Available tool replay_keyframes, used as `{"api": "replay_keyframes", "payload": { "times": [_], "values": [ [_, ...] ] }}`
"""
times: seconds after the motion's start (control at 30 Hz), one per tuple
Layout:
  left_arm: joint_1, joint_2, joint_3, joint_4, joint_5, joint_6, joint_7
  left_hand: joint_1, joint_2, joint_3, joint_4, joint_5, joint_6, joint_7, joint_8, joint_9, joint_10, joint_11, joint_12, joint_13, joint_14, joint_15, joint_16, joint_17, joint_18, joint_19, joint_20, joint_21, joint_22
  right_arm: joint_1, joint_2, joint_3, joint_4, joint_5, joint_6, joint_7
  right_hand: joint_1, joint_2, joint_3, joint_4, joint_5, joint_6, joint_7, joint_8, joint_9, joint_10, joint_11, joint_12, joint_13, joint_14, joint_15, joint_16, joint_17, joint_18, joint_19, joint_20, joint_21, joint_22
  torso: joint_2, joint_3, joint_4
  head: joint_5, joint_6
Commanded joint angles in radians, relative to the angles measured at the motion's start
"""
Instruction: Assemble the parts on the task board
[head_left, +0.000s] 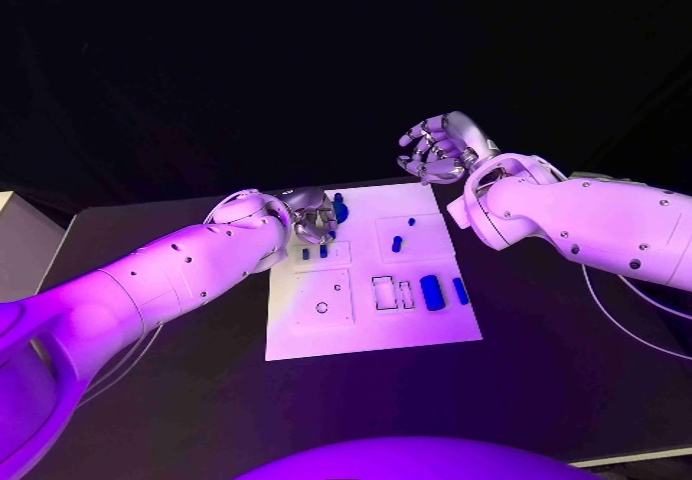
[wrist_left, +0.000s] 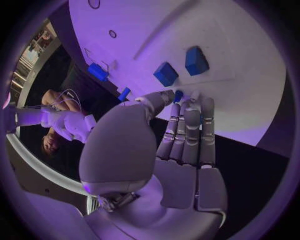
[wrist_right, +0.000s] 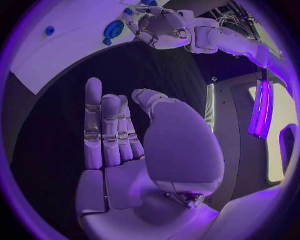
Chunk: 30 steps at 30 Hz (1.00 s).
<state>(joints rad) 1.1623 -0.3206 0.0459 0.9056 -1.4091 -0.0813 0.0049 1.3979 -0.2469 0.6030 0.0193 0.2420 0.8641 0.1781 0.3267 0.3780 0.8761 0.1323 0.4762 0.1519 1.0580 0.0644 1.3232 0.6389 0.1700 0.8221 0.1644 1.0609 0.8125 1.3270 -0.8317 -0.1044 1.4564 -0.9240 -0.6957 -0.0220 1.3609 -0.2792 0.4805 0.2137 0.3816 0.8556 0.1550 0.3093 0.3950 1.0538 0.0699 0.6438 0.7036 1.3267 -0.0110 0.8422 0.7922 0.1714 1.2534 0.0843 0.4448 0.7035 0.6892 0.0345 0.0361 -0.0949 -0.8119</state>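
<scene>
The flat white rectangular task board (head_left: 368, 320) lay in the middle of the black worktop (head_left: 548, 390), with bare dark surface on every side of it. On the board stood several small blue parts: a broad rounded block (head_left: 431, 292) and a slimmer bar (head_left: 460, 290) near the board's right edge, a short upright peg (head_left: 397, 243) nearer the far edge, and a tiny dot-like piece (head_left: 411, 221) beyond that. Outlined recesses (head_left: 384, 292) lay just beside the rounded block.

The left robot hand (head_left: 307, 213) rested at the board's far left corner, its fingers (wrist_left: 187, 120) laid side by side and pressed together, their tips over the board, inside its edge. In the left wrist view a small blue piece (wrist_left: 179, 95) showed just at those fingertips, but whether it was pinched could not be told. Two blue cube-like parts (wrist_left: 181, 67) stood on the board just past the fingertips.

The right robot hand (head_left: 440, 146) hung beyond the board's far edge, well apart from it and off the worktop, fingers curled in on nothing.
</scene>
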Motion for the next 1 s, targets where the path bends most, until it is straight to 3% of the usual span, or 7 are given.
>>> {"api": "replay_keyframes", "payload": {
  "times": [0.03, 0.57, 1.0],
  "values": [
    [0.000, 0.006, 0.000, -0.003, -0.006, 0.010, 0.002, -0.005, 0.009, 0.004, -0.001, -0.003, 0.008, 0.001, -0.005, -0.001, 0.011, -0.001, -0.006, -0.002, 0.011, -0.001, 0.005, 0.003, 0.014, 0.004, 0.000, 0.006, 0.002, 0.000, 0.002, 0.001, 0.000, 0.005, -0.007, 0.017, -0.009, -0.003, 0.000, -0.004, 0.003, -0.007, 0.002, 0.004, 0.001, -0.009, -0.002, -0.007, -0.002, -0.007, 0.000, -0.007, -0.003, 0.011, 0.005, 0.004, -0.005, -0.001, -0.001, -0.0001, 0.0007, 0.000, 0.000],
    [-0.004, 0.022, -0.001, -0.023, -0.006, 0.022, 0.005, 0.000, 0.023, 0.008, -0.007, -0.004, 0.024, -0.004, -0.012, -0.006, 0.047, -0.008, -0.009, -0.007, 0.050, -0.006, 0.040, 0.050, 0.015, 0.010, -0.004, 0.020, 0.011, 0.000, 0.007, 0.001, -0.002, 0.006, -0.003, 0.019, -0.011, -0.002, 0.001, -0.006, 0.003, -0.005, 0.002, 0.007, 0.002, -0.010, -0.001, -0.008, -0.006, -0.008, 0.000, -0.017, -0.006, 0.011, 0.006, 0.004, -0.012, -0.006, 0.000, 0.0010, -0.0021, -0.003, -0.001],
    [-0.007, 0.033, -0.004, -0.042, -0.006, 0.046, -0.009, 0.002, 0.027, 0.007, -0.011, -0.005, 0.030, -0.006, -0.015, -0.009, 0.060, -0.012, -0.006, -0.006, 0.067, -0.009, 0.054, 0.072, 0.015, 0.012, -0.007, 0.027, 0.016, 0.000, 0.010, 0.001, -0.002, 0.006, -0.002, 0.020, -0.011, -0.002, 0.002, -0.007, 0.003, -0.003, 0.001, 0.009, 0.003, -0.009, -0.002, -0.008, -0.008, -0.008, 0.000, -0.023, -0.009, 0.011, 0.008, 0.004, -0.014, -0.008, -0.002, 0.0006, 0.0005, -0.007, -0.003]
  ]
}}
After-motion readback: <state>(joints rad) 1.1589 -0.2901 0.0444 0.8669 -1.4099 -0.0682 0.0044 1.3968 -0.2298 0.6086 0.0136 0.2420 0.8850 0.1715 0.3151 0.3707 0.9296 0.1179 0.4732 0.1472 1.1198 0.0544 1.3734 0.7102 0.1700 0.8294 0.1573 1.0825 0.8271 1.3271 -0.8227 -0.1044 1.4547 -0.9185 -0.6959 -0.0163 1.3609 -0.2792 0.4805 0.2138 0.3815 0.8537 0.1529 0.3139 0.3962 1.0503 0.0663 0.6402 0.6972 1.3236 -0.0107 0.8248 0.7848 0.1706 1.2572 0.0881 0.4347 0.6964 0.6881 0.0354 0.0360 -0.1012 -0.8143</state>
